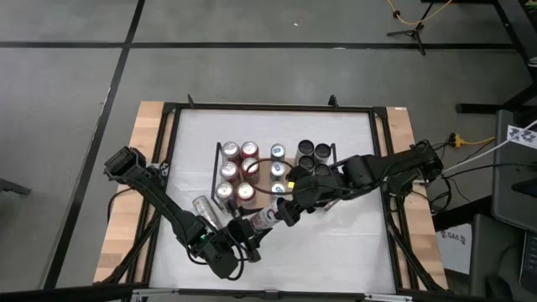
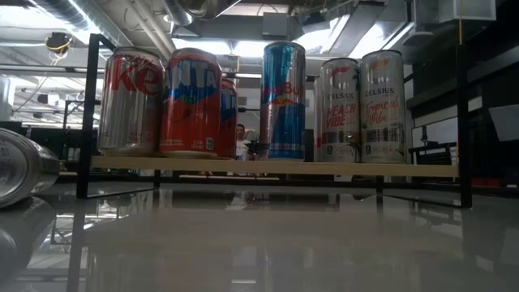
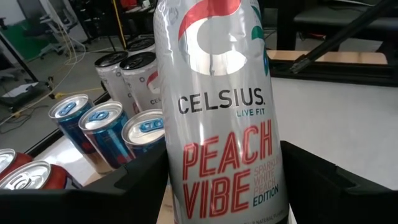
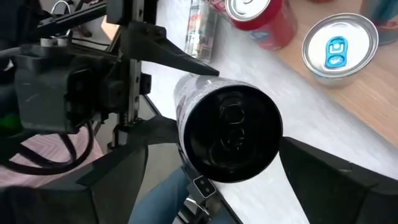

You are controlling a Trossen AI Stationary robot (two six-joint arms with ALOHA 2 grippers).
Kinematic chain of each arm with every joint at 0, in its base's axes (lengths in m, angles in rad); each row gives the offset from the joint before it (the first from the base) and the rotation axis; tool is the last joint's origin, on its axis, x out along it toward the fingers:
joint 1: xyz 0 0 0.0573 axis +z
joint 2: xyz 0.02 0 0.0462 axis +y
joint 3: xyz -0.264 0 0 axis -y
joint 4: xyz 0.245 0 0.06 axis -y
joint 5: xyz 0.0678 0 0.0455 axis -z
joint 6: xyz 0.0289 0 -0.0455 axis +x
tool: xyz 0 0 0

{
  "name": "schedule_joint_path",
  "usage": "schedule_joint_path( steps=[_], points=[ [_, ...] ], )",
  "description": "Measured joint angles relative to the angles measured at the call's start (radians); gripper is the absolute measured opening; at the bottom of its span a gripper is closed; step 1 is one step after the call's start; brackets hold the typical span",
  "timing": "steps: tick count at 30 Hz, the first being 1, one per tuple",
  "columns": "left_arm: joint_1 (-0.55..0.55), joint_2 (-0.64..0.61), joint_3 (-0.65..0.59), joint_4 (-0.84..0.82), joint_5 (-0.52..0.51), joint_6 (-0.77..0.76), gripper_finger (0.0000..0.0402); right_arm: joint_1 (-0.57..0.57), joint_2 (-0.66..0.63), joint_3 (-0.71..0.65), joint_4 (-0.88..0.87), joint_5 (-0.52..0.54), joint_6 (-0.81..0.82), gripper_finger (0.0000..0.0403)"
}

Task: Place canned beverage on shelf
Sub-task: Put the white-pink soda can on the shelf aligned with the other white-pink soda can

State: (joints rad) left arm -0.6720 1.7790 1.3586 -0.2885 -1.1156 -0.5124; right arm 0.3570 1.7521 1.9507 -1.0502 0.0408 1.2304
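High view: Celsius can (image 1: 262, 220) between both hands, cans (image 1: 239, 172) crowding shelf (image 1: 289, 170).

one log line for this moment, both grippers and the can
left gripper: shut on Celsius can | right gripper: open around can's black top end | handover above white tabletop | shelf: part filled

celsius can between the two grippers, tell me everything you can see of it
The Celsius can is tall, slim, shiny silver metal, printed "CELSIUS LIVE FIT" in black and "PEACH VIBE" in red, with a black top end. It is held roughly upright, leaning, above the white tabletop, just in front of the shelf. The left gripper has its fingers on either side of the body; the right gripper brackets the top end, its fingers wide.
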Motion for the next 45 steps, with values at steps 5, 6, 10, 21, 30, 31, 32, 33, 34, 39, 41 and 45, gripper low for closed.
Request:
schedule_joint_path(
  steps=[5,6,10,21,30,31,32,33,34,39,41,45],
  points=[
    [0.000,0.000,0.000,0.002,0.000,0.001,0.0260,-0.006,0.000,0.000,-0.001,0.000,0.000,0.0358],
    [0.001,0.000,0.000,0.004,0.000,0.001,0.0260,-0.006,0.000,0.000,-0.005,0.000,0.000,0.0358],
    [0.002,0.000,0.000,0.008,-0.003,0.001,0.0260,-0.006,0.000,0.000,-0.043,0.000,0.000,0.0358],
    [0.002,0.000,0.000,0.007,-0.001,0.001,0.0260,-0.014,0.003,0.000,-0.051,-0.007,-0.029,0.0358],
    [0.002,0.000,0.000,0.012,-0.001,0.001,0.0260,-0.013,0.005,0.000,-0.024,-0.035,-0.032,0.0358],
    [0.002,0.000,0.000,0.012,-0.002,0.001,0.0260,-0.013,0.005,0.000,-0.008,-0.038,-0.032,0.0358],
    [0.002,0.000,0.000,0.012,-0.002,0.001,0.0260,-0.013,0.005,0.000,0.003,-0.044,-0.032,0.0358],
    [0.002,0.000,0.000,0.012,-0.002,0.001,0.0260,-0.013,0.005,0.000,0.007,-0.047,-0.031,0.0358],
    [0.002,0.000,0.000,0.012,-0.001,0.001,0.0260,-0.013,0.005,0.000,0.008,-0.051,-0.031,0.0358],
    [0.002,0.000,0.000,0.014,-0.002,0.001,0.0260,-0.030,0.005,0.000,0.000,-0.053,-0.032,0.0358],
    [0.002,0.000,0.000,0.014,-0.002,0.000,0.0260,-0.037,0.005,0.000,0.000,-0.056,-0.031,0.0358],
    [0.002,0.000,0.000,0.014,-0.004,0.000,0.0260,-0.052,0.005,0.000,-0.009,-0.060,-0.019,0.0358]
  ],
)
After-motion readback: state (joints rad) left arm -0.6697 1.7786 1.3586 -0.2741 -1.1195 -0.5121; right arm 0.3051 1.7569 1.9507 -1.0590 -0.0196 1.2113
